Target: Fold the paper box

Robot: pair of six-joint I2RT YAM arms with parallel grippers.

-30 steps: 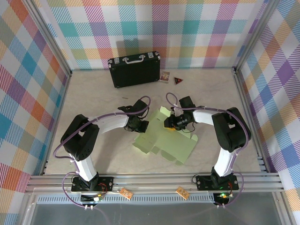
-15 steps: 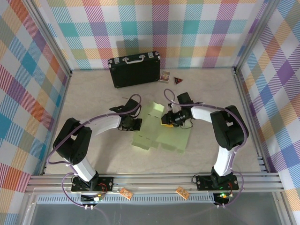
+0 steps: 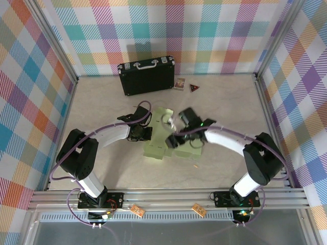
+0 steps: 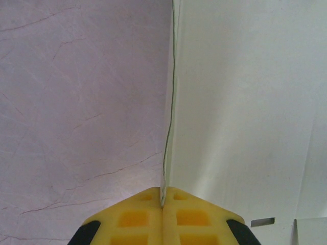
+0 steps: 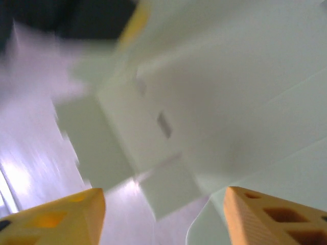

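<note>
The paper box (image 3: 158, 145) is a pale green creased card lying partly folded on the table between the two arms. My left gripper (image 3: 146, 133) is at its left side. In the left wrist view the yellow fingers (image 4: 127, 219) are pressed together on the thin edge of the paper box (image 4: 245, 102), which stands up from them. My right gripper (image 3: 173, 127) hovers over the middle of the card, its forearm crossing the card's right part. In the blurred right wrist view its fingers (image 5: 66, 214) stand far apart, with flaps of the paper box (image 5: 204, 92) beyond them and nothing held.
A black suitcase (image 3: 146, 76) with a metal handle stands at the back of the table. To its right lie a small card (image 3: 179, 83) and a red triangle (image 3: 194, 88). Plaid walls close three sides; an aluminium rail (image 3: 163, 196) runs along the near edge.
The right gripper has opened, let go of the card and swung left over it. The card's right part has folded in and the whole card has shifted back-left with the left gripper.
</note>
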